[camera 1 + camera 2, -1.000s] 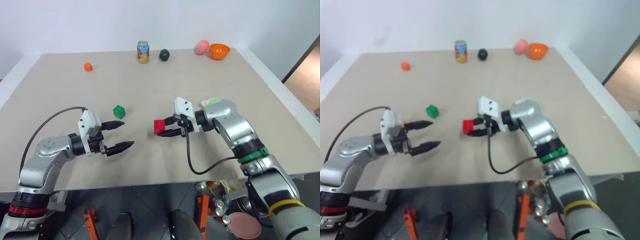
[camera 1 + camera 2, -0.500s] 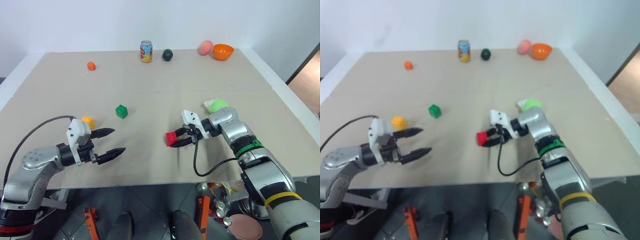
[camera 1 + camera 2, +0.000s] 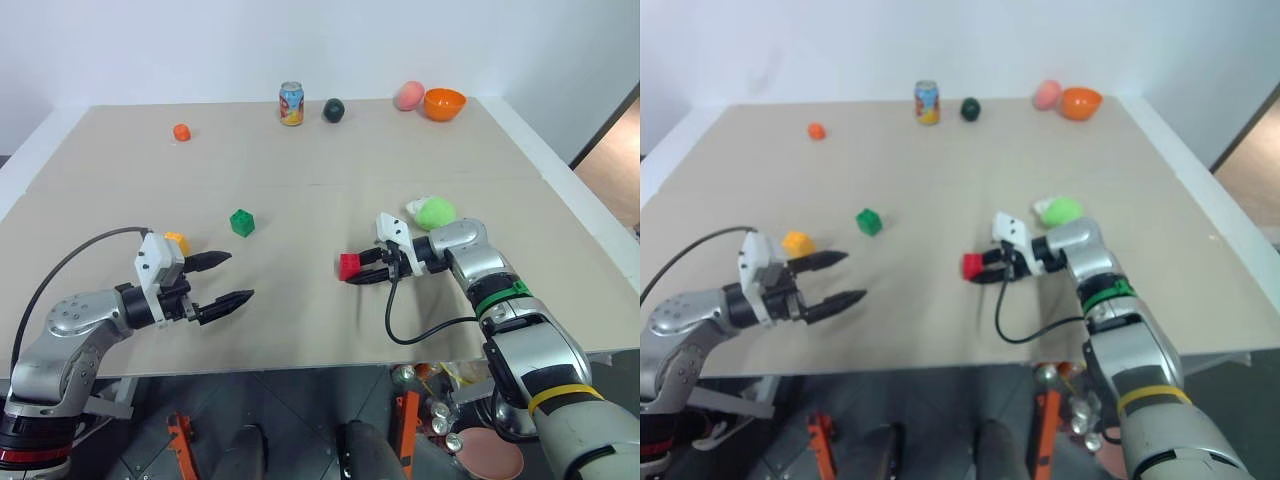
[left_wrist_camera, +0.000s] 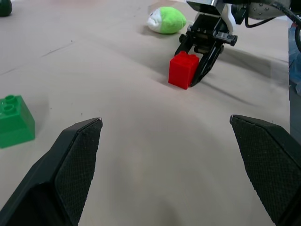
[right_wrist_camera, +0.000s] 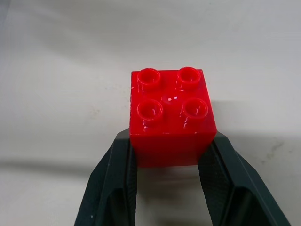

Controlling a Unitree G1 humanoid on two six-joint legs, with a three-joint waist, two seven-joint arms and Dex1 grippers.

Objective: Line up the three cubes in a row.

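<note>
The right gripper (image 3: 362, 274) clamps the red cube (image 3: 349, 266) low on the counter (image 3: 300, 150), well apart from green cube (image 3: 241, 222) and yellow-orange cube (image 3: 177, 242) by the open left gripper (image 3: 237, 279); releasing here risks a crooked row

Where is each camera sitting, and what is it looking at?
Head eyes: look down over the table; both arms, red cube, green cube, yellow-orange cube.
Left wrist: on the left end effector, open, facing the red cube.
Right wrist: on the right end effector, gripping the red cube.
Shared: all see the red cube.
</note>
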